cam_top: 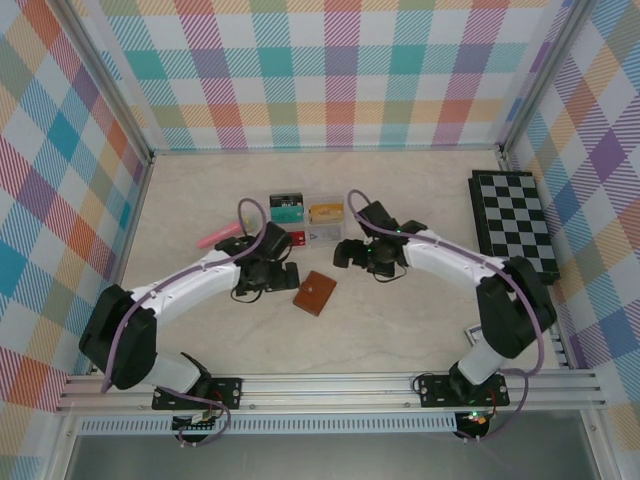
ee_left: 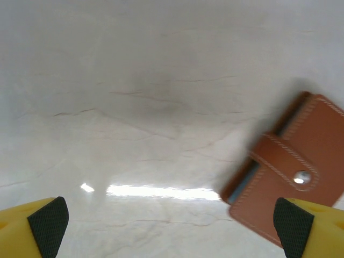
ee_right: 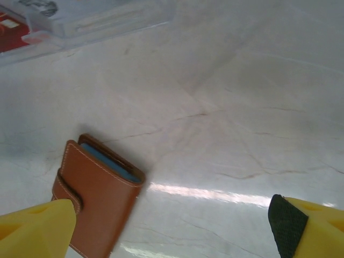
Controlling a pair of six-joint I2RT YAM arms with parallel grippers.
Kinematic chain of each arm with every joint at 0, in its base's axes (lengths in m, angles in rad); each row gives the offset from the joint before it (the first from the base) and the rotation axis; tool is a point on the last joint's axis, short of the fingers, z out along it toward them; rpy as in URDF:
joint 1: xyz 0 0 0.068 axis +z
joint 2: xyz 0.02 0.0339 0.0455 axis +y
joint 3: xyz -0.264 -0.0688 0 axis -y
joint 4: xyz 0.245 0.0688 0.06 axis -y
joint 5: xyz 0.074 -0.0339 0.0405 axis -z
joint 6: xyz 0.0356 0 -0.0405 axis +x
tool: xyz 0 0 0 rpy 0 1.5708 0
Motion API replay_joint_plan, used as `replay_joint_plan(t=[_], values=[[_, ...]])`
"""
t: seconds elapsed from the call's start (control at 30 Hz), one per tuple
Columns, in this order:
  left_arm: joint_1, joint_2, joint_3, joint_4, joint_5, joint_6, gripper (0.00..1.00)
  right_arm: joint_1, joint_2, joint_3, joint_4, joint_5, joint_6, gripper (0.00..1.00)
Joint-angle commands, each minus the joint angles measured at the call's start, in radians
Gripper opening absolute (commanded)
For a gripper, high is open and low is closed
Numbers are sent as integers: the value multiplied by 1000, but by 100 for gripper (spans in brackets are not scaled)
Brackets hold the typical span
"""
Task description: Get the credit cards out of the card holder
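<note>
The brown card holder (cam_top: pixel 315 293) lies closed on the table between my two grippers, its snap tab fastened. A blue-grey page edge shows at its side (ee_right: pixel 107 161), and what is inside is hidden. Teal (cam_top: pixel 287 212), orange (cam_top: pixel 325 212) and red (cam_top: pixel 297 238) credit cards lie in the compartments of a clear box. My left gripper (cam_top: pixel 262 278) (ee_left: pixel 172 228) hangs open just left of the holder (ee_left: pixel 293 174), holding nothing. On the holder's upper right, my right gripper (cam_top: pixel 358 255) (ee_right: pixel 166 228) is open too, with one yellow finger (ee_right: pixel 37 228) over the holder's edge.
The clear plastic compartment box (cam_top: pixel 312 224) (ee_right: pixel 80 21) stands just behind both grippers. A pink object (cam_top: pixel 222 237) lies to its left. A black-and-white chessboard (cam_top: pixel 515 222) sits at the right wall. Checked walls enclose the table on three sides.
</note>
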State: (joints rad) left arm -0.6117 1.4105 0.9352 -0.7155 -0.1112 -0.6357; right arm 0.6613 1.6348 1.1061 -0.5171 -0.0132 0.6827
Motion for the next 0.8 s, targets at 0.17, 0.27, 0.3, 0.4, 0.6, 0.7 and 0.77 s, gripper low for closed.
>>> replay_joint_plan(t=[0.17, 0.27, 0.3, 0.4, 0.6, 0.7, 0.77], values=[[166, -154, -117, 50, 90, -44, 100, 151, 239, 252, -105, 66, -55, 95], [203, -187, -162, 60, 105, -59, 100, 185, 314, 335, -145, 101, -63, 95], [215, -196, -173, 60, 107, -64, 100, 193, 335, 360, -158, 111, -64, 95], [238, -217, -192, 63, 105, -78, 100, 204, 391, 410, -190, 138, -63, 94], [247, -242, -191, 54, 106, -80, 100, 212, 465, 473, -269, 207, -56, 92], [247, -246, -191, 52, 114, -82, 100, 212, 480, 486, -318, 279, -42, 92], [247, -247, -191, 55, 120, -83, 100, 210, 477, 481, -340, 321, -32, 93]])
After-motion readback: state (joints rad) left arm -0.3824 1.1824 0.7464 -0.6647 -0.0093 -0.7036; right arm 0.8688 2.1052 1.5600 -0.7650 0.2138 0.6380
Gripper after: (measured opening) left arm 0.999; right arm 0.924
